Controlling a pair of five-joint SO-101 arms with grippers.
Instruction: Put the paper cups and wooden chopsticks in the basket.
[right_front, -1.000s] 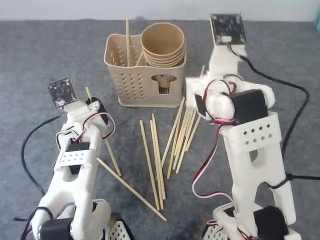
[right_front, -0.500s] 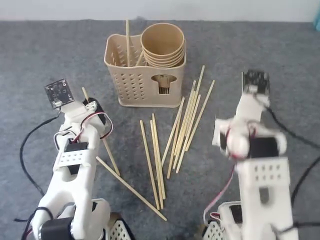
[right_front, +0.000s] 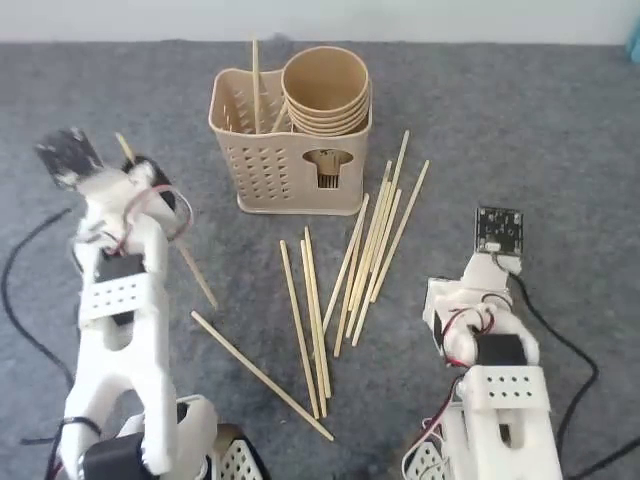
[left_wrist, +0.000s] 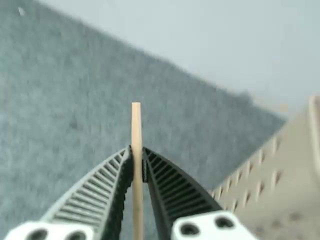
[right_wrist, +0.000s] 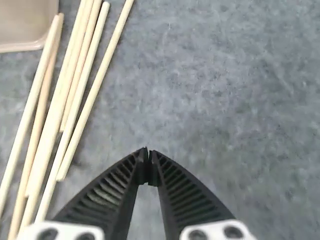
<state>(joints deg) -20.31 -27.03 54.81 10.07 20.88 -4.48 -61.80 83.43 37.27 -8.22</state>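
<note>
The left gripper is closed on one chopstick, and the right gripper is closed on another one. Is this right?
Not quite. The left gripper is closed on one chopstick, but the right gripper is closed on nothing: the right wrist view shows it shut and empty, beside the loose chopsticks.

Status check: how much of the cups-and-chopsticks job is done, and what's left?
Done: the paper cups sit stacked in the basket, with a standing chopstick in the compartment beside them. In hand: the left gripper is shut on the held chopstick, off to the basket's side. Left: the loose chopsticks lying on the carpet in front of the basket; the right gripper is shut and empty near them.
</note>
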